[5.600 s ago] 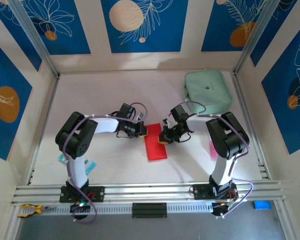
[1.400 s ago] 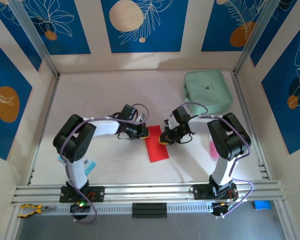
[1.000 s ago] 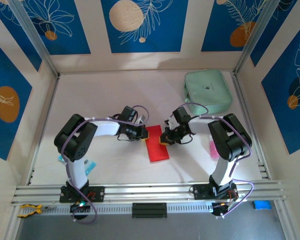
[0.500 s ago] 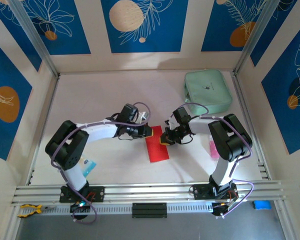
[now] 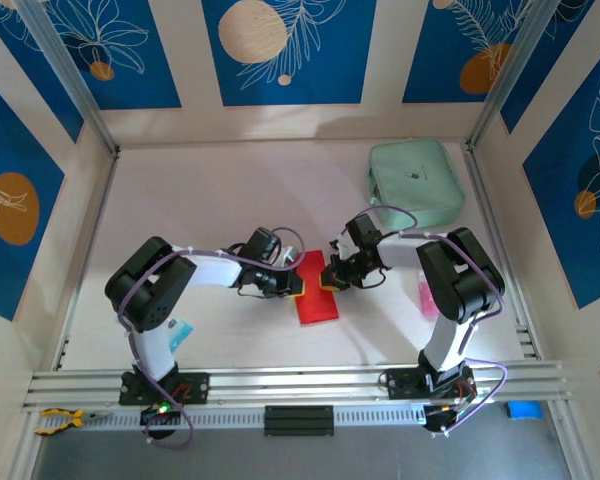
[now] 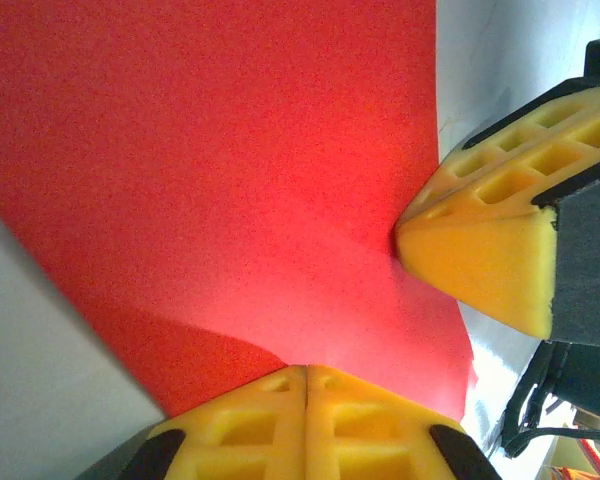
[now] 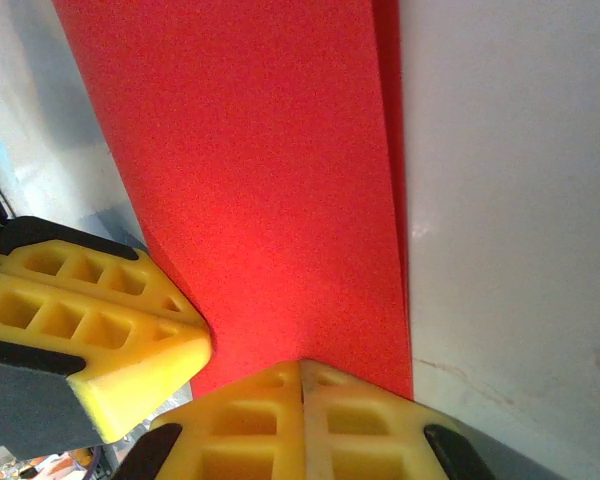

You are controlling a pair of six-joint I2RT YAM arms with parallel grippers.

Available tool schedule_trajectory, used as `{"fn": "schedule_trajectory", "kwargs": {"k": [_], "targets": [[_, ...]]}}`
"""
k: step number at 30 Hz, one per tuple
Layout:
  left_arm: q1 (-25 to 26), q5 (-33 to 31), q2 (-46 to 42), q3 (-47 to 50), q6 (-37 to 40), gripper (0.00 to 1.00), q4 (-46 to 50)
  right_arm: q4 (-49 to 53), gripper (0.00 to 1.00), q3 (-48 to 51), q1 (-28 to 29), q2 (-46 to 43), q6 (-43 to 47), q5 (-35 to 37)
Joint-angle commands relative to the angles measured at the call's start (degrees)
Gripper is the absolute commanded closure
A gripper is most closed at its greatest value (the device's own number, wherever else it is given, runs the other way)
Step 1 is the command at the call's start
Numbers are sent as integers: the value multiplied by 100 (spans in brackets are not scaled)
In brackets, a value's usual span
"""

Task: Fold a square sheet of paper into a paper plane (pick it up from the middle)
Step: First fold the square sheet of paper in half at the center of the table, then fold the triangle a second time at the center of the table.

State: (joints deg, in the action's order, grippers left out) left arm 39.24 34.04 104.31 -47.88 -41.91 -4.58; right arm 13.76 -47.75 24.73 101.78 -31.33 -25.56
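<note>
The square sheet of paper (image 5: 316, 296) lies flat at the table's middle as a narrow bright red folded strip. My left gripper (image 5: 296, 284) is shut, with its yellow tips resting on the strip's left edge. My right gripper (image 5: 329, 279) is also shut and rests on the right edge, facing the left one. In the left wrist view the red paper (image 6: 230, 150) spreads ahead of my closed left gripper (image 6: 307, 368), with the right arm's finger (image 6: 480, 250) touching it. The right wrist view has the paper (image 7: 260, 170), with a doubled layer along its right side, ahead of my closed right gripper (image 7: 302, 362).
A mint-green pouch (image 5: 415, 183) sits at the back right. A small blue-and-white packet (image 5: 176, 330) lies by the left arm's base, and something pink (image 5: 425, 298) lies beside the right arm. Patterned walls close the table on three sides.
My left gripper has slid toward the near edge and slightly right along the paper's left side, its arm swinging with it. The right gripper and the paper have stayed about where they were.
</note>
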Motion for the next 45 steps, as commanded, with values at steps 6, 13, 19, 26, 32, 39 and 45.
{"fn": "schedule_trajectory", "kwargs": {"k": [6,13,19,26,32,39,45], "targets": [[154,56,-584,-106,2,100,456,452,100,196,-11,27,-20,413],[548,294,-399,-78,-64,100,371,452,100,167,-3,62,-23,412],[736,232,-148,370,-113,100,177,445,100,178,7,27,-30,420],[748,90,-450,554,-169,100,100,326,100,22,99,-173,-27,174],[615,-378,-1020,-175,85,100,804,453,82,-149,128,-1133,-134,308],[-148,-272,-446,-898,301,100,901,470,56,565,263,-2244,-1125,559],[-533,-140,206,-1413,447,100,953,456,58,1108,766,-2660,-1795,850]]}}
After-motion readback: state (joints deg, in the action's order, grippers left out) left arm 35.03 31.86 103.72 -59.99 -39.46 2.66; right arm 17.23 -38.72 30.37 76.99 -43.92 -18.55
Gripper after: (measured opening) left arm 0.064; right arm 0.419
